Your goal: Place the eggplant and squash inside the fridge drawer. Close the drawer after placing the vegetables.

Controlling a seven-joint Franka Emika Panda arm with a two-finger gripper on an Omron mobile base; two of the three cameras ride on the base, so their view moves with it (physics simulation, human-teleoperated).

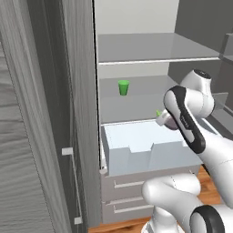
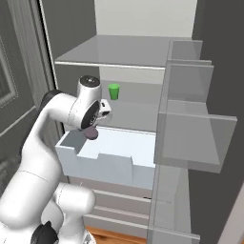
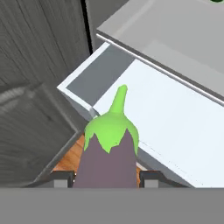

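Observation:
My gripper (image 3: 106,178) is shut on the eggplant (image 3: 109,153), a dark purple body whose green stem cap points away from the hand. The eggplant (image 2: 91,135) hangs high up at the front edge of the open fridge drawer (image 2: 109,167), a pale bluish-white box with a stepped notch in its front wall. In the left base view, the drawer (image 1: 150,157) stands pulled out and my forearm covers most of the eggplant (image 1: 159,113). The inside of the drawer (image 3: 175,113) looks bare. The squash is out of view.
A green cup (image 1: 123,87) stands on the fridge shelf above the drawer. Grey flat-fronted drawers (image 1: 136,184) sit below it. The open fridge door with clear shelves (image 2: 190,138) stands to the right, and a grey cabinet panel (image 1: 41,136) is on the left.

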